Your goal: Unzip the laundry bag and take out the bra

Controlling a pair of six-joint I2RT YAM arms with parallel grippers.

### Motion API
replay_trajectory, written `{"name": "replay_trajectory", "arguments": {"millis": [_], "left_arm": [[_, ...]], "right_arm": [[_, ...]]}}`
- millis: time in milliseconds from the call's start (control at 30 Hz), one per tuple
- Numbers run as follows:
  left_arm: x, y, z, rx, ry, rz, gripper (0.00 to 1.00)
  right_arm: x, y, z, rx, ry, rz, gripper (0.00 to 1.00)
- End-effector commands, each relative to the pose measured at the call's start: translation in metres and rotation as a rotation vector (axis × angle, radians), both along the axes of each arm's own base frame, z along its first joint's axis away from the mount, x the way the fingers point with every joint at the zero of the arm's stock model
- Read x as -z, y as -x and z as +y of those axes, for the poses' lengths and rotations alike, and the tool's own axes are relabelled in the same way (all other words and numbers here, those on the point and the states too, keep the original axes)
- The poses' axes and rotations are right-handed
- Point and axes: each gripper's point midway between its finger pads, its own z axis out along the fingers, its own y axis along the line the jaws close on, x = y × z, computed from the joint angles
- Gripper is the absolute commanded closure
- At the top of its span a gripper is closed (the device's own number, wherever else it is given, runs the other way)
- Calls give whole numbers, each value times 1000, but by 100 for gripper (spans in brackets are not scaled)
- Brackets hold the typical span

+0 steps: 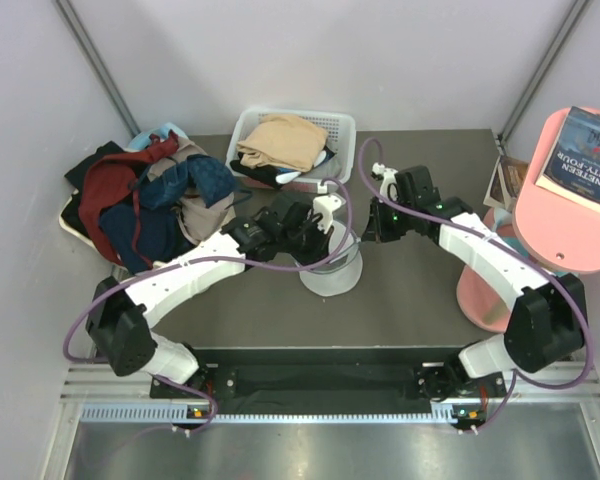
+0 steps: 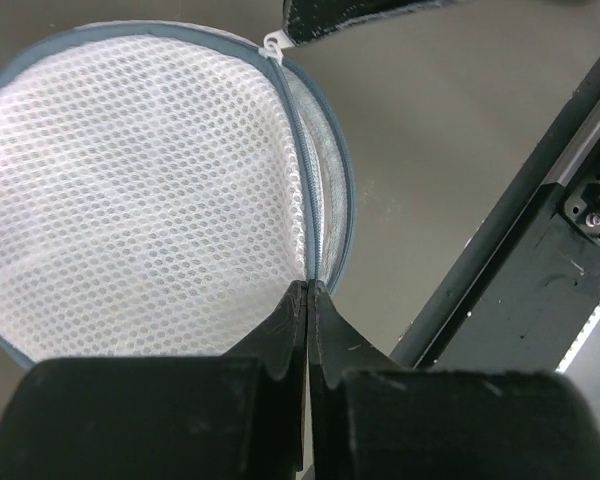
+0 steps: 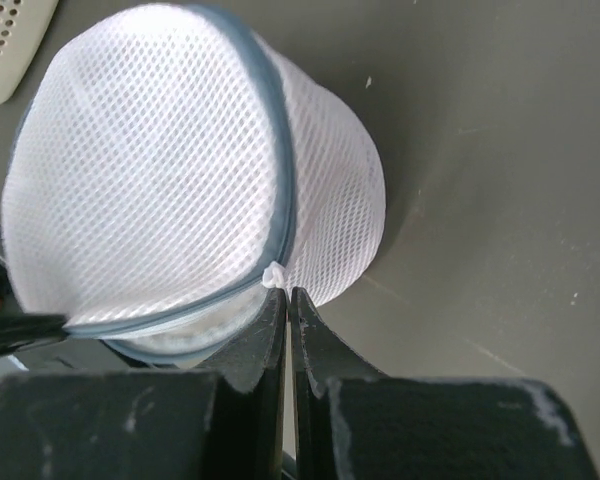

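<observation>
The laundry bag (image 1: 332, 270) is a round white mesh pouch with a grey-blue zipper rim, standing on the table between both arms. My left gripper (image 2: 309, 286) is shut, pinching the bag's rim seam (image 2: 311, 262) at its near side. My right gripper (image 3: 288, 293) is shut with the small white zipper pull (image 3: 274, 275) at its fingertips. Beside the pull the rim gapes slightly (image 3: 180, 322). In the left wrist view the right fingers (image 2: 350, 15) sit at the pull (image 2: 272, 42). From above, both grippers (image 1: 318, 228) (image 1: 363, 230) meet over the bag. The bra is hidden.
A white slotted basket (image 1: 345, 125) with a tan garment (image 1: 280, 140) stands behind the bag. A heap of red and blue clothes (image 1: 140, 200) lies at the left. A pink stand (image 1: 570, 215) holding a book (image 1: 590, 150) is at the right. A black rail (image 2: 540, 260) runs along the near edge.
</observation>
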Motion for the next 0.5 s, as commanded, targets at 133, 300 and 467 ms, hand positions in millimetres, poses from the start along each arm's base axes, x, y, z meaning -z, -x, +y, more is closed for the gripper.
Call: {"name": "replay_trajectory", "arguments": {"millis": [133, 300, 467], "left_arm": [[-28, 22, 29, 9, -24, -38, 100], [-33, 31, 40, 14, -40, -31, 100], [-41, 40, 50, 29, -45, -48, 100]], "right_arm": [[-12, -45, -5, 12, 6, -118, 100], [-11, -54, 0, 7, 1, -121, 100], [-11, -64, 5, 3, -8, -121, 100]]}}
